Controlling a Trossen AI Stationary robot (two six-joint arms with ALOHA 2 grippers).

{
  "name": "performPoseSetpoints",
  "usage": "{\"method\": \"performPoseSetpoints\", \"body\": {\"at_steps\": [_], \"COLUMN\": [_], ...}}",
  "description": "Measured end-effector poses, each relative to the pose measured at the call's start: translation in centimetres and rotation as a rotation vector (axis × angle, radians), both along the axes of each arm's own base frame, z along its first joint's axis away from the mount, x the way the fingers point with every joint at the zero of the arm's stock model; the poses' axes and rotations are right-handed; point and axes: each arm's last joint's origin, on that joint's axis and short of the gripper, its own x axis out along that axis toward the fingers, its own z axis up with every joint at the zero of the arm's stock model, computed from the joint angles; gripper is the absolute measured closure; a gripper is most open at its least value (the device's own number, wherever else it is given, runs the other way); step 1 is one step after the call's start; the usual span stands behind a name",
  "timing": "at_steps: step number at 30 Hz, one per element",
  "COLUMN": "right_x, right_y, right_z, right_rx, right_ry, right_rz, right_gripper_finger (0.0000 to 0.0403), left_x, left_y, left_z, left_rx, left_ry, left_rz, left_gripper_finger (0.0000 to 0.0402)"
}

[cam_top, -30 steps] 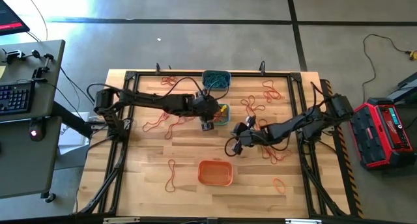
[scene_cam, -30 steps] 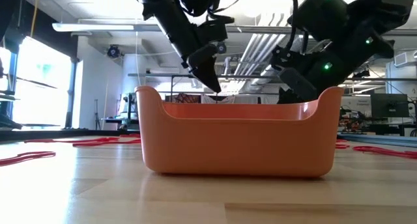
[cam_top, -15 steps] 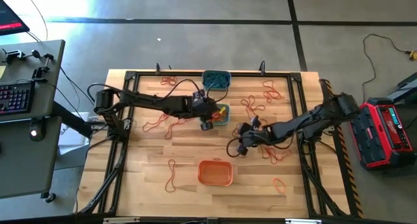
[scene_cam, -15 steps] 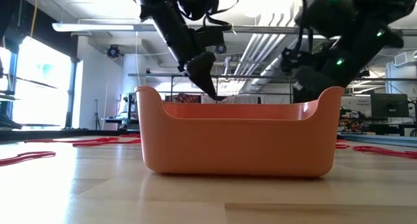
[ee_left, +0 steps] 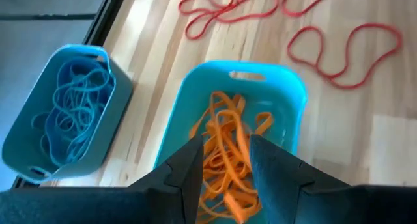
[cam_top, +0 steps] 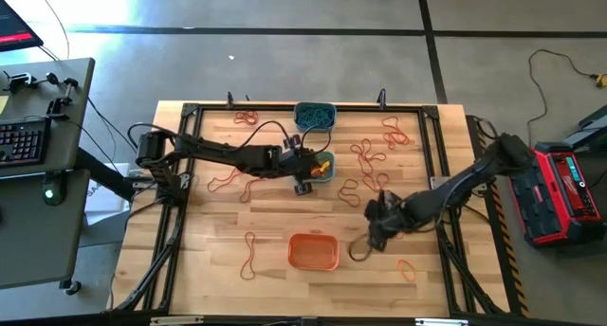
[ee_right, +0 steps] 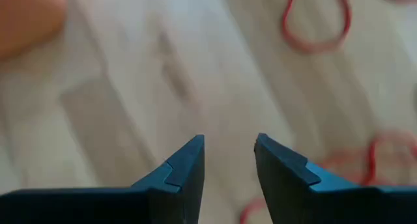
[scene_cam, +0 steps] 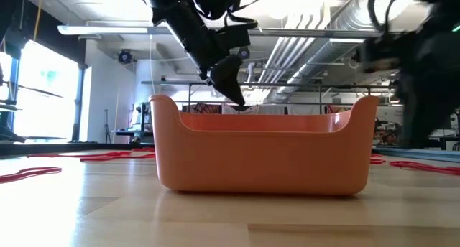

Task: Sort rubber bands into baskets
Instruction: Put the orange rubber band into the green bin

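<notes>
**A:** Where is the right gripper (ee_right: 228,159), and how do its fingers stand?

**B:** In its own wrist view the two dark fingers stand apart with bare wood between them, nothing held. In the high view it sits right of centre in the lower half of the frame (cam_top: 377,233), just right of the orange basket (cam_top: 313,251).

**A:** And the left gripper (ee_left: 225,168)?

**B:** Also parted. Its fingers hang over the teal-green basket (ee_left: 287,94), with a heap of orange rubber bands (ee_left: 228,159) showing between and beyond them. I cannot tell whether a strand is pinched. In the high view it is at the middle of the frame (cam_top: 305,179), at that basket's edge.

**A:** What lies around the baskets?

**B:** In the left wrist view the grey-blue basket (ee_left: 29,152) is at the left, just beside the teal-green one, and holds a tangle of blue-teal bands (ee_left: 68,113). Red bands (ee_left: 342,51) lie loose on the table (ee_left: 391,139) at the upper right. In the high view the grey-blue basket (cam_top: 314,115) is at the top centre, and more loose loops (cam_top: 365,155) are scattered across the boards, upper right, left of centre and lower left.

**A:** And the low view?

**B:** The orange basket (scene_cam: 262,150) fills the centre of the frame. The left arm (scene_cam: 198,31) comes down behind it from the upper left; the right arm is a dark blur at the right edge.
</notes>
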Motion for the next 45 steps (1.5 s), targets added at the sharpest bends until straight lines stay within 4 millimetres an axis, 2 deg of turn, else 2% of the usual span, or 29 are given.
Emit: {"method": "performPoseSetpoints", "body": {"at_steps": [4,9,15,20,25,30,33,40,45], "right_x": [-1.1,-3.1,-5.6,-6.6,-7.3,-7.4,-7.3,-6.9,-6.7], "right_y": [2.4,4.8,6.2,7.1,8.0,8.5,8.6,9.0,9.2], "right_z": [1.2,1.2,0.3,-0.1,-0.5,-1.2,-1.5,-2.5,-2.9], "right_rx": [0.078,0.196,0.207,0.210,0.213,0.212,0.203,0.170,0.158], "right_ry": [0.066,0.142,0.238,0.276,0.290,0.350,0.343,0.344,0.346], "right_rz": [-0.010,-0.100,-0.215,-0.248,-0.229,-0.196,-0.168,-0.100,-0.057], "right_gripper_finger": [0.0277,0.0277,0.0277,0.0277,0.0277,0.0277,0.0277,0.0280,0.0324], "left_x": [0.3,0.5,0.6,0.6,0.8,0.9,0.9,1.0,1.3], "left_y": [-0.5,-0.8,-0.8,-0.3,0.4,0.2,-0.5,-1.0,-1.4], "left_z": [0.2,0.4,0.4,0.0,-2.0,-3.2,-3.0,-1.7,-1.3], "left_rx": [0.006,-0.013,-0.028,-0.012,-0.059,-0.152,-0.150,-0.144,-0.173], "left_ry": [-0.032,-0.052,-0.056,-0.026,0.044,0.082,0.077,0.015,-0.036], "left_rz": [-0.019,-0.069,-0.113,-0.120,-0.111,-0.188,-0.205,-0.221,-0.265], "left_gripper_finger": [0.0287,0.0287,0.0287,0.0287,0.0287,0.0289,0.0309,0.0388,0.0397]}}
